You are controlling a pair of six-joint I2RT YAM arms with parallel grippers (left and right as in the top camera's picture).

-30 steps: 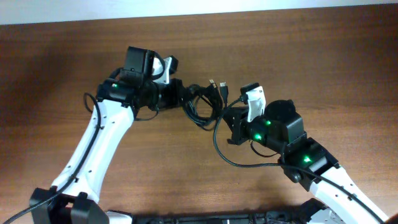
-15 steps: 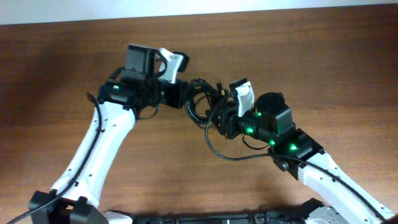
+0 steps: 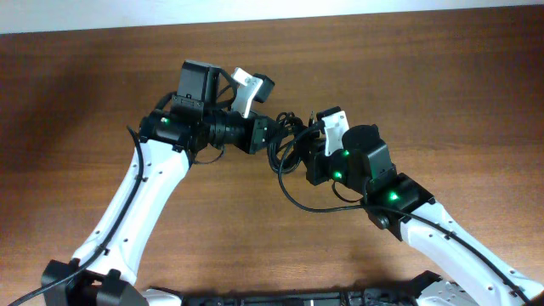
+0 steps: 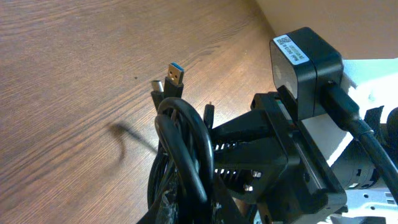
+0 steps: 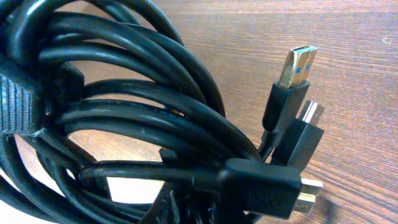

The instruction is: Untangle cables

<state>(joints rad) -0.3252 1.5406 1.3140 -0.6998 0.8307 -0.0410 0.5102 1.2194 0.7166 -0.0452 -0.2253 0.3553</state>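
The cables [image 3: 285, 140] are one tangled bundle of black loops, lifted between the two arms. My left gripper [image 3: 262, 133] is shut on the bundle's left side; in the left wrist view the loops [image 4: 180, 155] rise from its jaws, with plug ends [image 4: 174, 74] on top. My right gripper [image 3: 304, 160] is right against the bundle's right side, its fingers [image 4: 245, 152] shut. In the right wrist view the coils [image 5: 124, 106] fill the picture and hide the jaws, and silvery plugs [image 5: 295, 65] stick out at the right.
The brown wooden table [image 3: 408, 76] lies below. A thicker black wire [image 3: 310, 204] loops down from the right arm. The pale wall edge [image 3: 255, 13] runs along the far side. The two arms' heads are very close together.
My right gripper has moved down and left to the bundle. My left gripper has shifted right and rotated, with the bundle still in it.
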